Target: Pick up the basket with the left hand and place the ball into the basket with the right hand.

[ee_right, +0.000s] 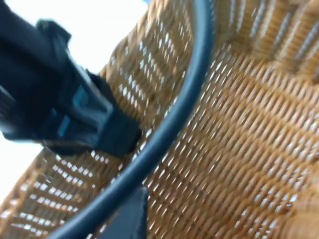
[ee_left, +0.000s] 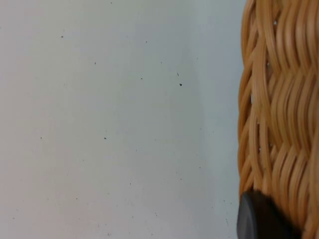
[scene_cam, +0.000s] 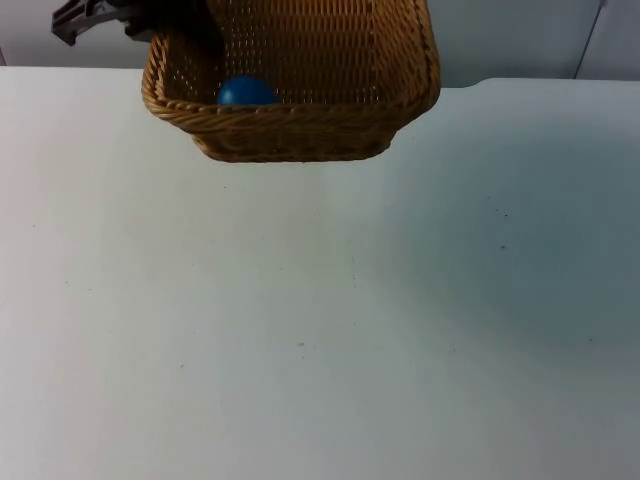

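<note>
a: nearest the camera in the top view, what's there?
b: bare white table (scene_cam: 320, 330), wide open room across the lower and middle frame. nothing to bump into.
a: and further back?
b: the wicker basket (scene_cam: 300, 90) at the upper centre, by its shadow held clear of the table, its long axis running left to right across the frame. the blue ball (scene_cam: 246, 91) already lies inside it, against the near wall toward the basket's left end.
a: who holds it?
b: the left gripper (scene_cam: 185, 35) at the upper left, pinching the basket's left rim. the left wrist view has a black fingertip (ee_left: 261, 219) pressed against the outer weave, and the right wrist view looks to show that gripper (ee_right: 107, 132) clamped over the wall.
a: the right gripper?
b: it's above the basket's inside, judging from the right wrist view of the weave; whether its fingers are spread or pressed together i cannot tell.
a: so the relation that matters?
b: ball sits below and basket-left of the right arm, nearer the left gripper. i'd judge the placing done; the right arm's free way out is up and to the frame's right.
</note>
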Controlling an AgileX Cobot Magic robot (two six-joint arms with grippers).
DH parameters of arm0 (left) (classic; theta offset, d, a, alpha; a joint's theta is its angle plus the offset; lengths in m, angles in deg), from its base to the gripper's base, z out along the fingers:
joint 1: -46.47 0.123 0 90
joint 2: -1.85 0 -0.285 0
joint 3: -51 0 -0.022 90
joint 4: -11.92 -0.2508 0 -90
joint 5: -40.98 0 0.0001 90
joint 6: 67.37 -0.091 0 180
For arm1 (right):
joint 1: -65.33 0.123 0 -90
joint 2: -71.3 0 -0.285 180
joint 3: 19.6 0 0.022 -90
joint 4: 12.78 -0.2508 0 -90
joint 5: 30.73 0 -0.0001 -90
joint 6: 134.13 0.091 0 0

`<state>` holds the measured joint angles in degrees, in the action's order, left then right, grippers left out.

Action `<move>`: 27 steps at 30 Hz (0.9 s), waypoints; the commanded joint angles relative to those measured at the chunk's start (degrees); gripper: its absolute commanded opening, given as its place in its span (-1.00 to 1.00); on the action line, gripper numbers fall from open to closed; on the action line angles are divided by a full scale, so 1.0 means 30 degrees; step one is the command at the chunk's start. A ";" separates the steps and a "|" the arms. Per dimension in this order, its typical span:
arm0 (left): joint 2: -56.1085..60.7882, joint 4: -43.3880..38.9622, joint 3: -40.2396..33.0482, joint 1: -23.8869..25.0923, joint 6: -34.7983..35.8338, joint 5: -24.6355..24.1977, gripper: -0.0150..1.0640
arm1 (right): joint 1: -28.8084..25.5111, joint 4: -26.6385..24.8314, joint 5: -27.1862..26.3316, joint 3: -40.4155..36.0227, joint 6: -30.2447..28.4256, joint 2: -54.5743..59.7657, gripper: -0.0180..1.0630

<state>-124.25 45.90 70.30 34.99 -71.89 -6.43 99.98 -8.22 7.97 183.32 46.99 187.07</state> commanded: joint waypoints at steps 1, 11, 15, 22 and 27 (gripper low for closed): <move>0.0137 0.0540 0.0065 -0.0013 0.0001 0.0250 -0.98 | 0.0064 -0.0063 0.0203 0.0201 0.0151 -0.0678 0.85; 0.0137 0.0546 0.0065 -0.0013 0.0001 0.0211 -0.98 | -0.0366 0.1199 0.0422 0.0201 0.0682 -0.1613 0.85; 0.0137 0.0496 0.0065 -0.0013 0.0001 0.0130 -0.98 | -0.1450 0.2685 0.0474 0.0201 0.1861 -0.1899 0.85; 0.0137 0.0498 0.0065 -0.0013 0.0001 0.0087 -0.98 | -0.5195 0.2957 0.1231 0.0201 0.1895 -0.3004 0.85; 0.0137 0.0498 0.0065 -0.0013 0.0001 0.0127 -0.98 | -0.7508 0.2957 0.1477 0.0201 0.1661 -0.3545 0.85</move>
<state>-124.25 45.90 70.30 34.99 -71.89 -6.43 79.22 0.40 12.05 183.47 52.41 177.35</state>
